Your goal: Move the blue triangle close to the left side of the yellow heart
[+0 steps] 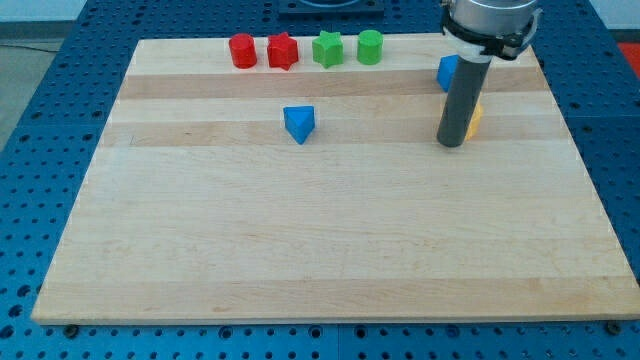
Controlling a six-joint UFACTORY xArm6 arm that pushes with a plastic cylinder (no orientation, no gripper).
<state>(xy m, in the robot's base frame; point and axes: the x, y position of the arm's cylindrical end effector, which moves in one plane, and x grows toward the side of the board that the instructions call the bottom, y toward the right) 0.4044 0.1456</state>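
The blue triangle [299, 123] lies on the wooden board [330, 250], left of centre in the upper half. The yellow heart [474, 118] is at the view's upper right, mostly hidden behind my rod; only its right edge shows. My tip [452, 143] rests on the board just left of and touching or nearly touching the yellow heart, far to the right of the blue triangle.
A second blue block [447, 72] sits just above the yellow heart, partly hidden by the rod. Along the top edge stand a red cylinder [242, 50], a red star [283, 51], a green star [327, 48] and a green cylinder [370, 46].
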